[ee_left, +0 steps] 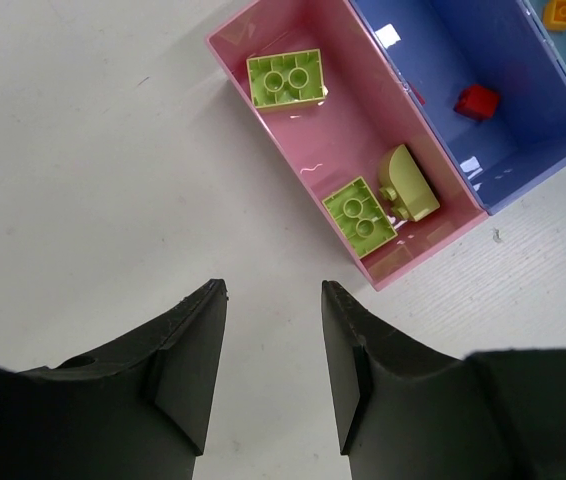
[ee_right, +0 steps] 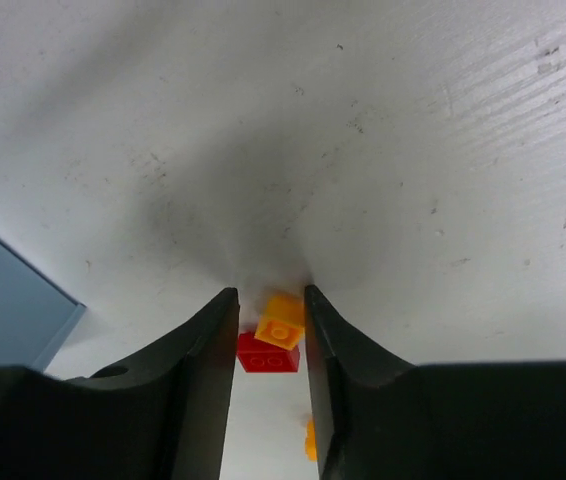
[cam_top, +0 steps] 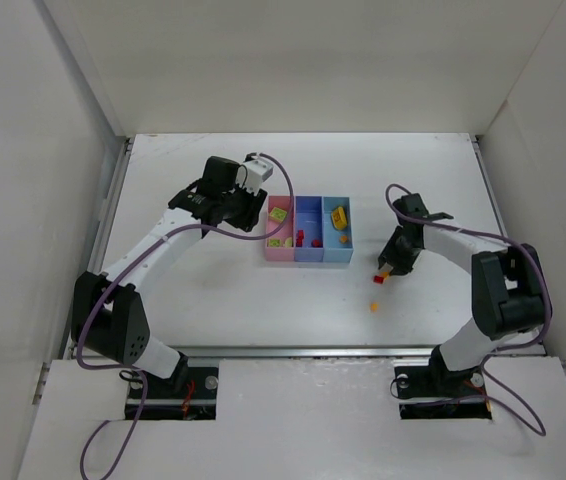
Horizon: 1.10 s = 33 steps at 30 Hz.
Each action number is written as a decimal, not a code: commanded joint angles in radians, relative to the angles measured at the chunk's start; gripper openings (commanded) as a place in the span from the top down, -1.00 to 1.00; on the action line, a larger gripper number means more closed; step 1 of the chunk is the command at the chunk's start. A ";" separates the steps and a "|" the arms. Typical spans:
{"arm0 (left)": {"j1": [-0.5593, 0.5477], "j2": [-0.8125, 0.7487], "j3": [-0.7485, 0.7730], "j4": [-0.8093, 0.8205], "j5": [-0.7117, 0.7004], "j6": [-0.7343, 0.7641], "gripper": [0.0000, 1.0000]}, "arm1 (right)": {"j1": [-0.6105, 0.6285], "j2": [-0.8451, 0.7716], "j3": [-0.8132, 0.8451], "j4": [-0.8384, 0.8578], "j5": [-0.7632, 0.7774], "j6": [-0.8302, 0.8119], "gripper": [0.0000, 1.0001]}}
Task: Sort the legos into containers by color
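The three joined bins stand mid-table: pink [cam_top: 269,228], blue-violet [cam_top: 308,212] and light blue [cam_top: 335,250]. In the left wrist view the pink bin [ee_left: 353,120] holds two yellow-green bricks [ee_left: 285,78] and a pale yellow curved piece [ee_left: 410,183]. The blue-violet bin [ee_left: 433,60] holds a red brick [ee_left: 476,102]. My left gripper [cam_top: 248,215] [ee_left: 274,290] is open and empty over bare table left of the pink bin. My right gripper [cam_top: 388,265] [ee_right: 269,291] is down at the table right of the bins, its jaws closing on a red brick [ee_right: 263,355] and an orange brick [ee_right: 283,320].
A loose orange brick [cam_top: 374,306] [ee_right: 309,440] lies on the table just nearer than my right gripper. The light blue bin holds a yellow brick [cam_top: 339,215] and shows at the left of the right wrist view [ee_right: 3,300]. White walls enclose the table.
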 commanded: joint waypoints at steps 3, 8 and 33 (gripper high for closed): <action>0.003 -0.041 -0.006 0.020 0.001 -0.017 0.19 | 0.032 0.040 0.020 0.028 0.006 -0.059 0.32; 0.003 -0.041 -0.006 0.020 0.001 -0.017 0.19 | 0.104 0.146 0.134 -0.059 0.086 -0.122 0.52; 0.013 -0.060 -0.033 0.029 -0.010 -0.006 0.19 | 0.178 0.157 0.158 -0.146 0.110 -0.180 0.15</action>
